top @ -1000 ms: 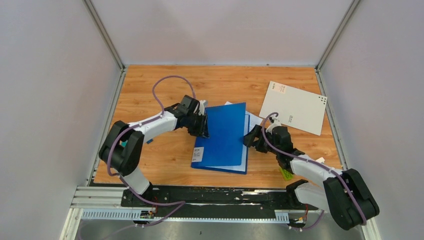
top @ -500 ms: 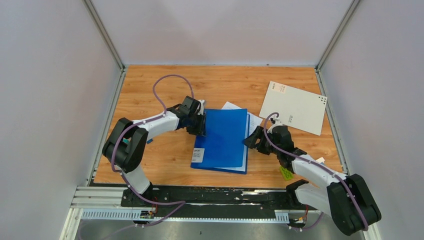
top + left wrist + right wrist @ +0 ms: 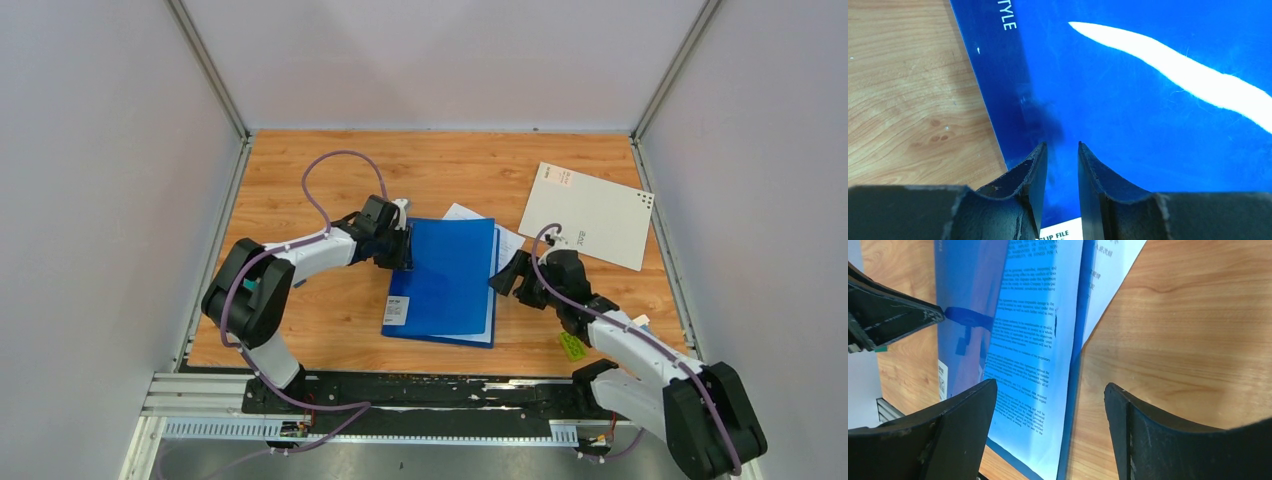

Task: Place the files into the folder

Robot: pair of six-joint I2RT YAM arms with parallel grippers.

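Black metal rail runs along the bottom of the top view, and both arms are fixed to it. Above it starts the wooden table. In the middle of the frame lies the blue folder, with a small white label at its lower left corner.

The files are inside it. A thin white strip shows down the folder's right edge. In the right wrist view, a page full of black print looks bluish next to the blue cover.

The right gripper sits at the folder's right edge. Its fingers are spread wide on either side of that edge, and they pinch nothing.

The left gripper is at the folder's upper left edge. Its fingers stand a little apart, tips down by the cover, with nothing between them.

Higher up, white paper corners poke out past the folder's top right. In the upper right lies a pale grey card, apart from the folder.
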